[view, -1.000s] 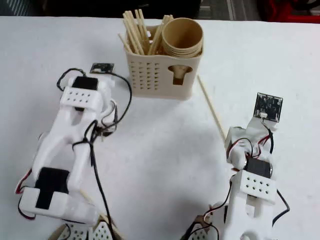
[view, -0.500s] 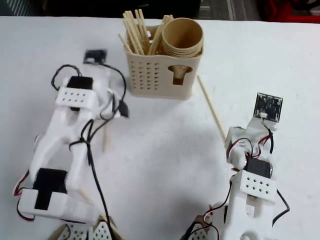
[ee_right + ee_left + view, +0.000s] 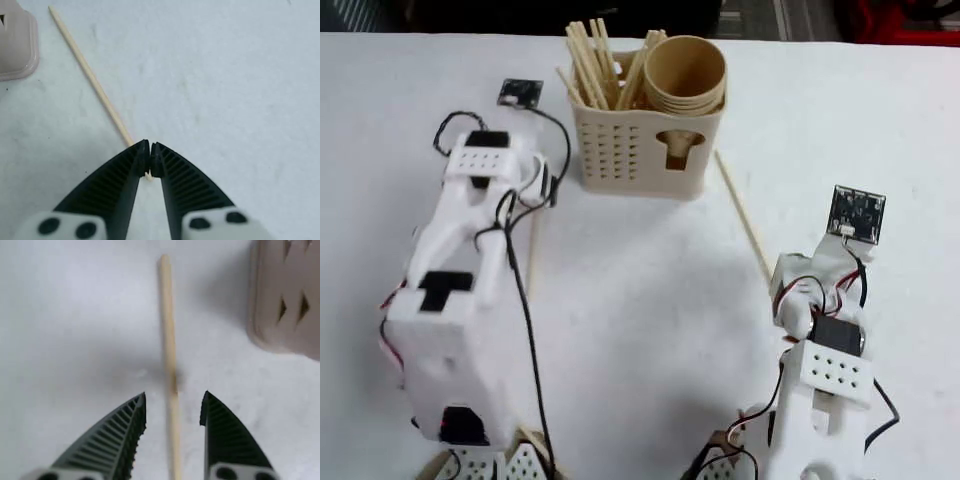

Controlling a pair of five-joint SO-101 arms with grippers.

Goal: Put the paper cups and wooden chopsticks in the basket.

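A beige basket [image 3: 640,150] stands at the far middle of the table, with stacked paper cups [image 3: 685,70] and several wooden chopsticks [image 3: 595,65] in it. One loose chopstick [image 3: 532,250] lies left of the basket. My left gripper [image 3: 172,400] is open just over it, a finger on each side of the stick [image 3: 166,315]. A second loose chopstick [image 3: 742,215] lies slanted to the right of the basket. My right gripper [image 3: 150,147] is shut, its tips over the near end of that stick [image 3: 90,75].
The left arm [image 3: 460,270] stretches along the table's left side and the right arm [image 3: 825,350] sits at the near right. Black cables [image 3: 520,300] hang along the left arm. The basket's corner [image 3: 285,300] is close to the left gripper. White tabletop [image 3: 640,320] lies between the arms.
The left arm has stretched toward the far side, and its gripper now sits near the basket's left side. The chopstick under it has come into sight. The right arm has kept still.
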